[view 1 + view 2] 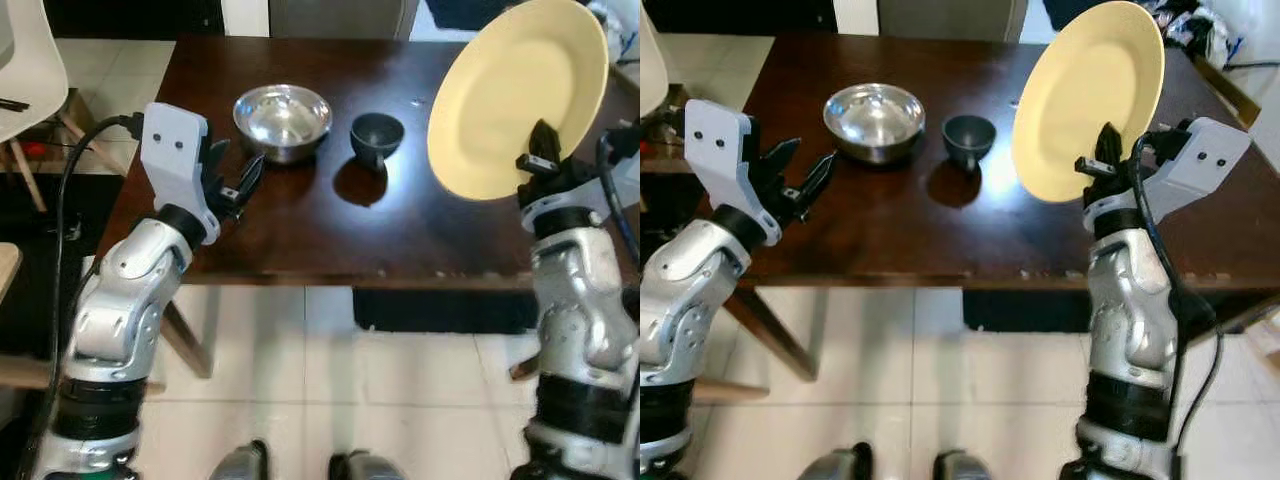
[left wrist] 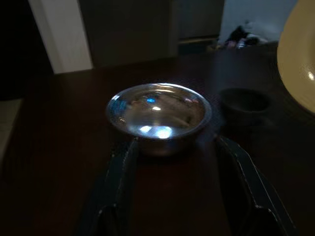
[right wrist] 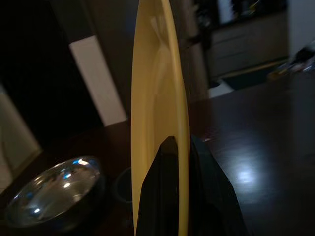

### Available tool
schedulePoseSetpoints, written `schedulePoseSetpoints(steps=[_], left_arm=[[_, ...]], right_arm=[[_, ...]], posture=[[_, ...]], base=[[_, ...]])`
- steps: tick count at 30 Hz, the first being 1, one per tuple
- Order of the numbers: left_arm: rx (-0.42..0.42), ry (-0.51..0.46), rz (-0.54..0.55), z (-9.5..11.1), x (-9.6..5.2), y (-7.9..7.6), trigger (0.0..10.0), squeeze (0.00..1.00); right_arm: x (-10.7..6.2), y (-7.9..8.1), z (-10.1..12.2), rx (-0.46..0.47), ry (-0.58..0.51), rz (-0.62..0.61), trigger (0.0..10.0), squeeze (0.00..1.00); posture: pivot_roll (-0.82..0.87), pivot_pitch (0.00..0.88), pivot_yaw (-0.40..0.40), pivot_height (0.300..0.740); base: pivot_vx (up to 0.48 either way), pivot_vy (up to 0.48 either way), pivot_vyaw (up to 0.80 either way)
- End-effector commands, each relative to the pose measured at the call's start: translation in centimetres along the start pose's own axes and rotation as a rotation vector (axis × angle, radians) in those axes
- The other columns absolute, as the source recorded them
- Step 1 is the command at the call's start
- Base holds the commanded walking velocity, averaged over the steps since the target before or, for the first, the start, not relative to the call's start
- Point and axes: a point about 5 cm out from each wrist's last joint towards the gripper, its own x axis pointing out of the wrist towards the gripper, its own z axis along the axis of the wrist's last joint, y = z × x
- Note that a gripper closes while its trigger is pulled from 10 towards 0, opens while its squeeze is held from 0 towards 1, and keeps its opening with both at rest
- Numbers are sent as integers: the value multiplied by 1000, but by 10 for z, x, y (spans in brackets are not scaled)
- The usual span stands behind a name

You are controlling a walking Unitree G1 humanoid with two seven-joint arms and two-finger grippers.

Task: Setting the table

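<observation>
**Mia:** While the robot stands at the near edge of the table [image 1: 300, 250], what is it holding?

**Ben:** Its right gripper [image 1: 1106, 150] pinches the bottom rim of a pale yellow plate [image 1: 1090, 95]. Both black fingers [image 3: 170, 191] are closed tight on it, one on each side. The plate stands almost on its edge, up in the air over the right side of the table.

**Mia:** Will it be easy to put down?

**Ben:** I think the plate is stiff, smooth and a bit slippery. It could break if it drops. Holding it by the rim is best, so it has to be tipped flat slowly.

**Mia:** And the other hand?

**Ben:** The left gripper [image 1: 235, 180] has its fingers spread wide and holds nothing. It hangs over the left part of the table, just beside a shiny steel bowl [image 1: 282, 120].

**Mia:** Anything else?

**Ben:** A small dark cup [image 1: 377, 135] sits near the bowl, toward the far edge.
</observation>
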Motion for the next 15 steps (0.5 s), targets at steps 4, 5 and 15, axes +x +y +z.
schedulePoseSetpoints(steps=[4, 5, 15], left_arm=[[-15, 13, -17, -2, -2, -5, 10000, 0], [-14, 15, -29, -2, -4, -6, 10000, 0], [-8, 37, -9, -6, -7, -3, 10000, 0]], right_arm=[[-2, -6, 5, -17, -16, -13, 10000, 0], [-2, -6, 5, -18, -12, -4, 10000, 0], [-7, 4, 9, 118, -13, 103, 10000, 0]], posture=[[-99, 123, 31, 740], [-100, 121, 31, 740], [-96, 120, 36, 740]], base=[[306, 0, 0], [0, 0, 0], [0, 0, 0]])
